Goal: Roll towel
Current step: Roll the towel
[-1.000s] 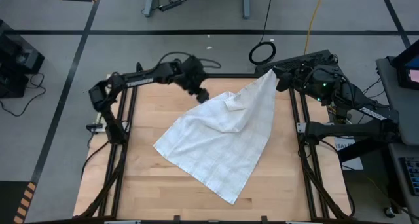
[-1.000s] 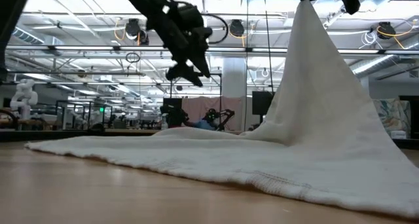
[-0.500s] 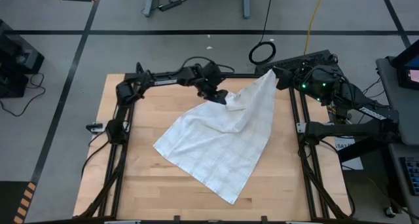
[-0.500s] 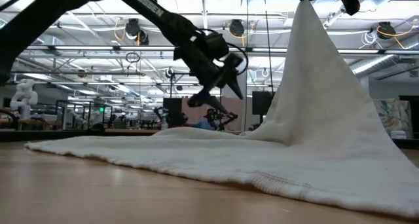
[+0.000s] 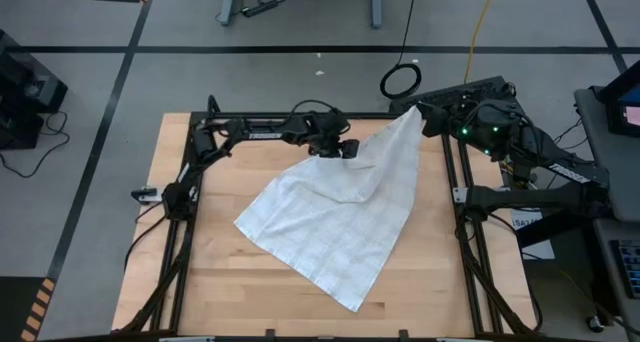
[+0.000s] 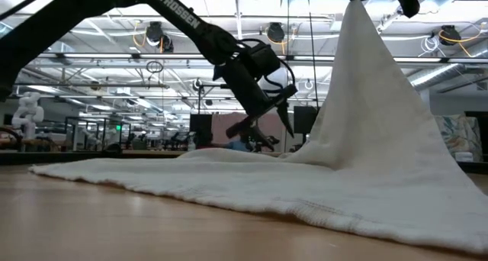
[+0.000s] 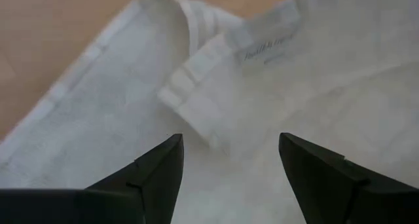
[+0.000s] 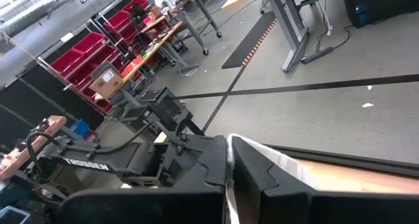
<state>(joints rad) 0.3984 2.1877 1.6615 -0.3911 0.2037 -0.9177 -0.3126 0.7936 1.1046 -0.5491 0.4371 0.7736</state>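
The white soft cloth towel with thin grey check lines (image 5: pixel 340 217) lies on the light wooden tabletop (image 5: pixel 220 282), spread diagonally from the far right corner region toward the near centre. One corner of the towel is raised off the table at the far right edge; the remainder drapes down from that corner and rests flat on the wood. In the low view the towel (image 6: pixel 366 162) forms a tall peak that slopes down into a flat sheet across the tabletop.

The right gripper (image 5: pixel 420 115) is positioned at the far right corner of the table. Its fingers are closed on the raised corner of the towel. In the right wrist view the right gripper (image 8: pixel 229 175) shows a thin white edge of cloth pinched between its two dark fingers.

The left gripper (image 5: pixel 347 149) is extended along the far edge of the table and sits at the far edge of the towel, just beside a folded-over hem. Its fingers are parted, with no cloth between them. In the left wrist view the left gripper (image 7: pixel 229 162) looks down on the hem and a small printed label, with both fingertips apart above the cloth. In the low view the left gripper (image 6: pixel 263 124) hangs above the flat part of the towel, clear of the tabletop.
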